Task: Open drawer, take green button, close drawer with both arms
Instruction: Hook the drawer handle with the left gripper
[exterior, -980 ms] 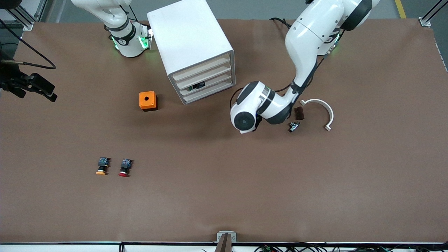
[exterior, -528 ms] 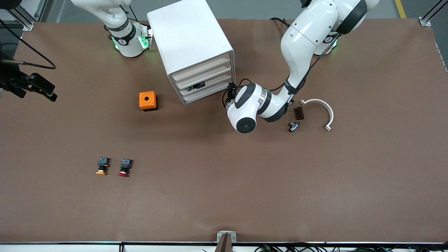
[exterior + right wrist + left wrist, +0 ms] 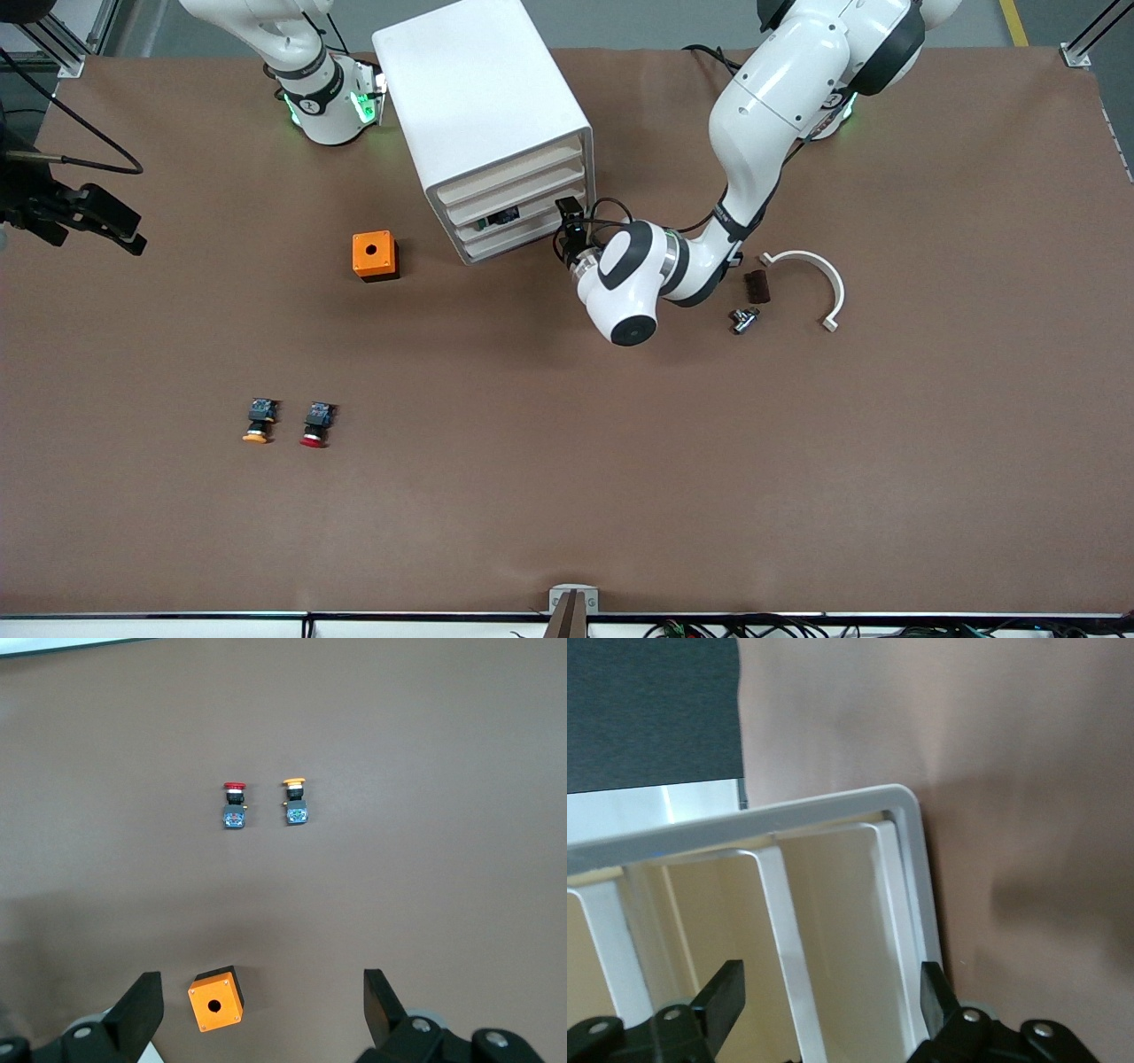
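Note:
The white cabinet [image 3: 478,97] stands near the robots' bases, and all its cream-fronted drawers [image 3: 518,197] are pushed in. A small dark and blue thing [image 3: 499,217] shows at the front of the third drawer from the top; it has a green cap at its left end. My left gripper [image 3: 568,228] is open at the drawer fronts' end toward the left arm. In the left wrist view its fingers [image 3: 726,992] straddle the cream fronts [image 3: 833,904] and the white frame [image 3: 908,868] without touching them. My right gripper [image 3: 261,1005] is open and empty, high over the orange box [image 3: 215,998].
The orange box [image 3: 375,255] sits beside the cabinet. An orange-capped button [image 3: 258,421] and a red-capped button [image 3: 315,424] lie nearer the camera. A white curved piece [image 3: 834,276], a brown block [image 3: 756,285] and a small metal part [image 3: 742,319] lie by the left arm.
My left gripper has turned and moved closer to the drawer fronts. The right arm, the drawers and the loose parts have not moved.

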Robot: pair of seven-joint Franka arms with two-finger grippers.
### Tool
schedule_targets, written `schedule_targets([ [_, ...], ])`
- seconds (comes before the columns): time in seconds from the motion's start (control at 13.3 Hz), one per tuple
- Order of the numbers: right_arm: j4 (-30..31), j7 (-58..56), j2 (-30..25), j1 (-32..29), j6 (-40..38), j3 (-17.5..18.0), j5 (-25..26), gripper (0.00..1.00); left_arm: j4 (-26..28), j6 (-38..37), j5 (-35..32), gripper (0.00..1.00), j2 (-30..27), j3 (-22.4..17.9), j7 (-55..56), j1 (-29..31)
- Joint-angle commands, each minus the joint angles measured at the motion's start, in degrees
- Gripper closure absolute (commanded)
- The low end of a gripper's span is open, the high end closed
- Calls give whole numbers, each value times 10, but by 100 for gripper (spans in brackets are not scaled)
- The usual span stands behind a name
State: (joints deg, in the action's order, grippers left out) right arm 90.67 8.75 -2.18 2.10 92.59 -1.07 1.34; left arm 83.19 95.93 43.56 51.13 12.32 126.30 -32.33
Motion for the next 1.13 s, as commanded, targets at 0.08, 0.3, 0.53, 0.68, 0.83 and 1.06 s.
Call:
schedule_targets([
  [0.08,-2,-3,-2,-5,-7,5,-7,0,-7,-15,44,25,27,-1,7,-3],
  [0.3,-2,3,-3,-4,-8,4,-8,0,-8,-14,71,47,32,-1,8,-5],
  [0.53,-2,5,-2,-3,-8,5,-7,0,-7,-14,87,60,35,0,9,-5],
  [0.68,-2,7,-2,-3,-7,5,-8,0,-7,-14,88,81,36,0,9,-5],
  [0.83,-2,27,-1,-1,-7,5,-8,0,-8,-14,87,99,36,-1,8,-2],
  [1.06,-1,76,3,4,-7,10,-10,0,-12,-15,80,100,34,-5,6,13],
])
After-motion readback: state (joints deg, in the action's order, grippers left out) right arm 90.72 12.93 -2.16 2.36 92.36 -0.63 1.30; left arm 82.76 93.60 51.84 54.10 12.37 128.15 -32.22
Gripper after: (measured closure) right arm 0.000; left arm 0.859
